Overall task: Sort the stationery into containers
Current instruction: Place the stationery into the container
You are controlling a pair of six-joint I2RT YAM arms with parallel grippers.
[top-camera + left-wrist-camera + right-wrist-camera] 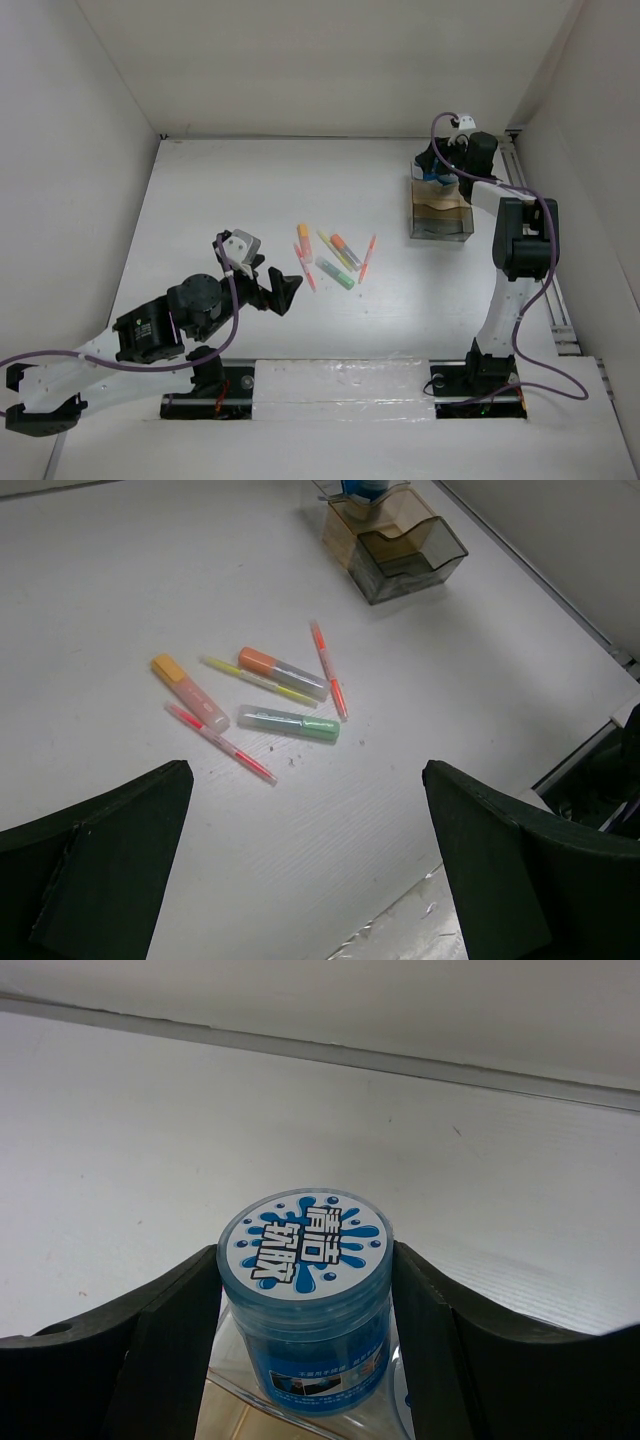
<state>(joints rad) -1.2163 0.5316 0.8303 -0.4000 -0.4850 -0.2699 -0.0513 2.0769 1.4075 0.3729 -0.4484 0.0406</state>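
While the right gripper (303, 1270) clamps the blue tub (303, 1240), base in view just above the frame's bottom edge, the left gripper (288, 292) hangs lower left, fingers wide apart, empty.

A white table (250, 180) is enclosed by plain white panels: a back wall (330, 60) at 12 o'clock, a side wall (60, 180) at 9 o'clock and a second side wall (605, 150) at 3 o'clock. A grey rail (562, 315) is seen along the table's 3 o'clock edge. Everything is evenly lit.
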